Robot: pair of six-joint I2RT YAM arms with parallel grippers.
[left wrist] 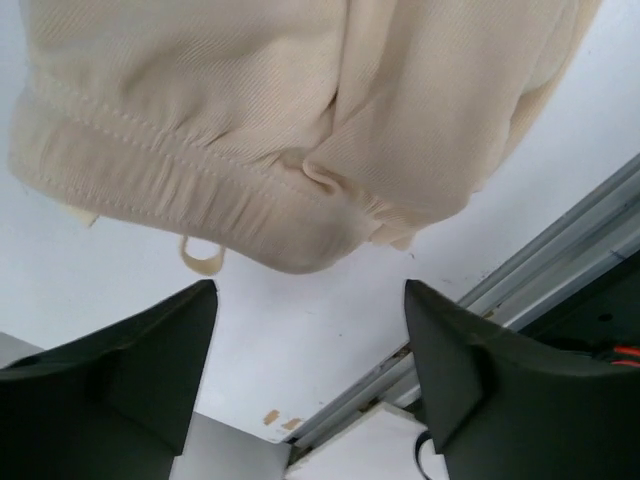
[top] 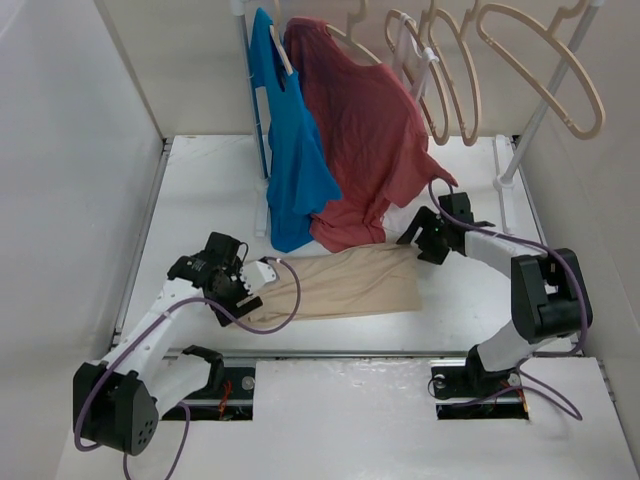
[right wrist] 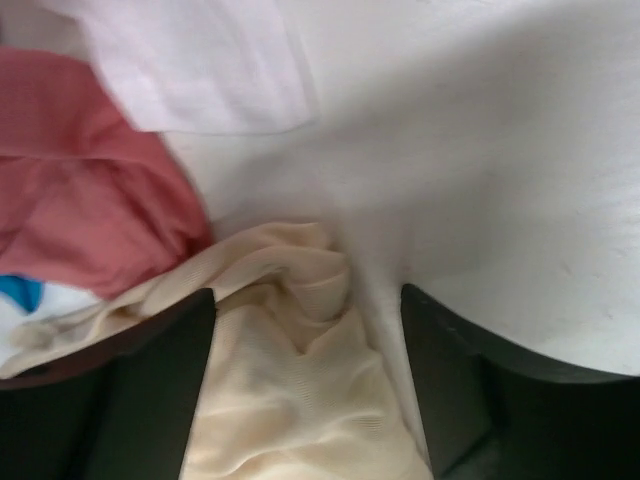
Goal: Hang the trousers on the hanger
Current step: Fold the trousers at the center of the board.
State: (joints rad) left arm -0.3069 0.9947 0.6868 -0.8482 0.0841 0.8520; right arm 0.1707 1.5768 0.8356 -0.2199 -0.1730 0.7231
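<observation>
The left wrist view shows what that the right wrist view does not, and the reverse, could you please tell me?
Left wrist only: the stitched band of the trousers with a small loop, and a metal rail at the table edge. Right wrist only: the red T-shirt, a scrap of blue cloth, a white cloth. Both: the beige trousers on the white table, framed by open jaws.

Your right jaws spread wide, crumpled trousers (right wrist: 290,390) between them on the white bench (right wrist: 500,150), red T-shirt (right wrist: 90,200) at left
</observation>
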